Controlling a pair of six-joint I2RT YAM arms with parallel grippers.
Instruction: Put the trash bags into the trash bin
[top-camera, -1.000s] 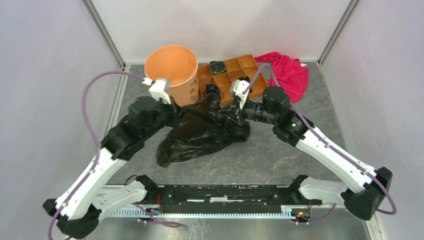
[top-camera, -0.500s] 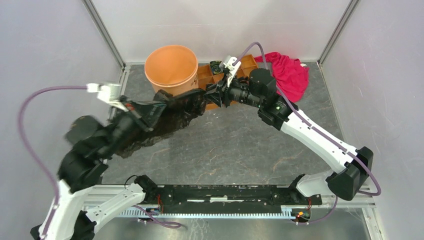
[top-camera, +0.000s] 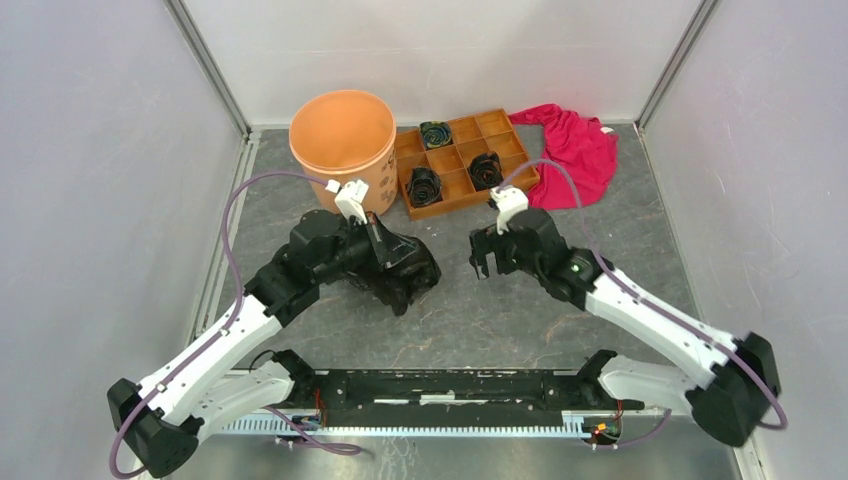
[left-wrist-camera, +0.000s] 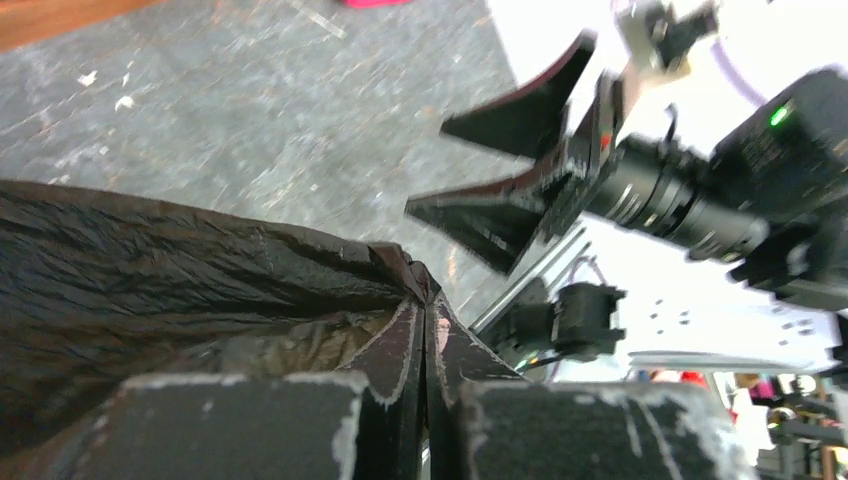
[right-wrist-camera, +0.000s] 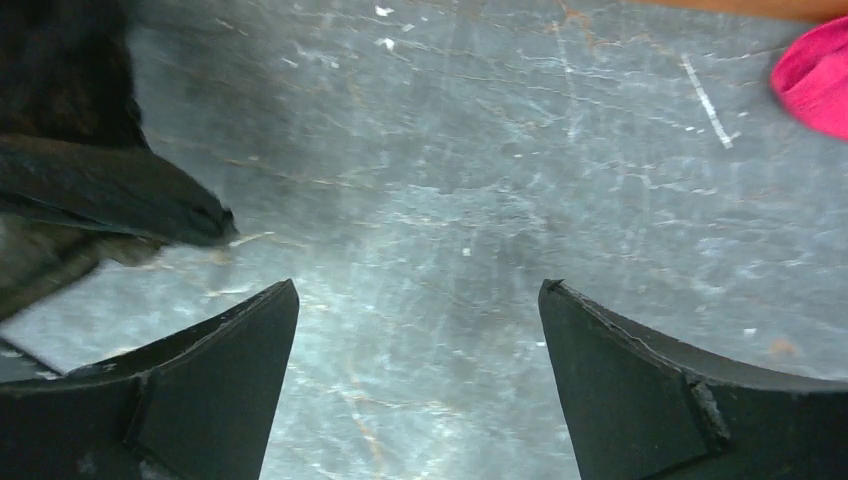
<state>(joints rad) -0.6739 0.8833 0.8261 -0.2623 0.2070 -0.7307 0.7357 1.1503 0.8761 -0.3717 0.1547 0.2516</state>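
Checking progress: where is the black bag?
Top view, left of centre: the bag is bunched in the left gripper, in front of the bin, left of the open right gripper.

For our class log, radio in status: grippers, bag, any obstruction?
Left gripper shut on trash bag. Right gripper open, empty. Bag outside trash bin. Bin mouth unobstructed.

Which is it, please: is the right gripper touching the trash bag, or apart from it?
Apart. The right wrist view shows the open right gripper over bare table, with a strip of table between it and the trash bag at upper left.
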